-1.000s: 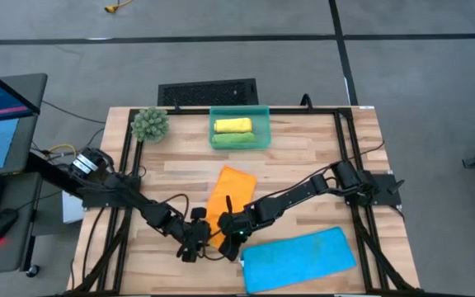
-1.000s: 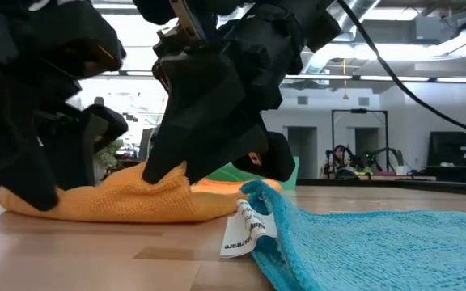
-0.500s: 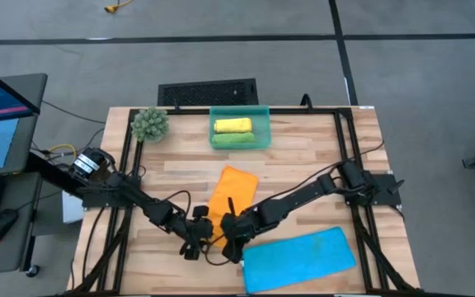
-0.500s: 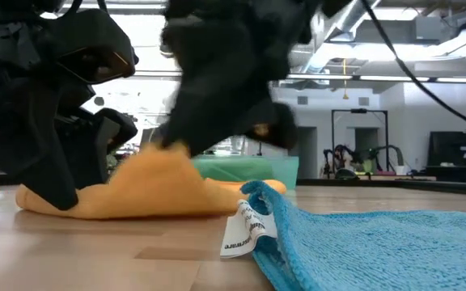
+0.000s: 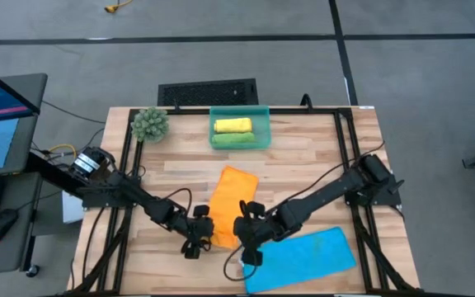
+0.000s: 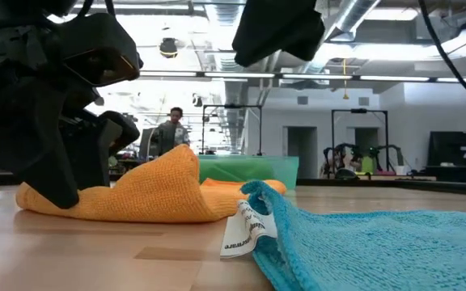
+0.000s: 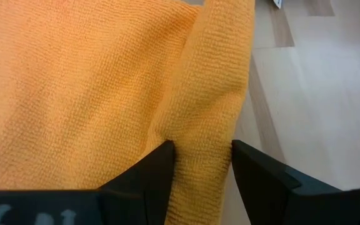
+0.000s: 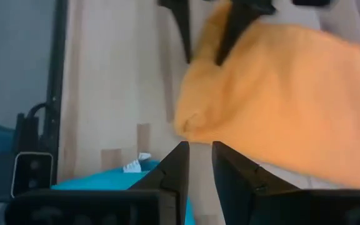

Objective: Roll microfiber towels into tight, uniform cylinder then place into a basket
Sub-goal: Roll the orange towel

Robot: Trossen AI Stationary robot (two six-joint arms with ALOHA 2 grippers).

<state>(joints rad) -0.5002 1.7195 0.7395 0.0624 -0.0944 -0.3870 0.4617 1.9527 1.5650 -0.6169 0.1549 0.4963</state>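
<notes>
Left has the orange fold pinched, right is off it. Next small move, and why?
Probably bring the right gripper back down onto the orange towel: its narrowly open fingers hold nothing, while the left gripper pinches the raised fold alone and the towel isn't rolled yet.

From the high view we look straight down on the whole light wooden slatted table (image 5: 303, 169), from far above. The low view stands at table-top height and faces level across it into the room, very near the folded orange microfiber towel (image 6: 148, 194). The left wrist view looks from very close at this same orange cloth. The right wrist view looks from above it and shares it too, with the bright blue microfiber towel (image 8: 105, 178), which the high and low views also show.
</notes>
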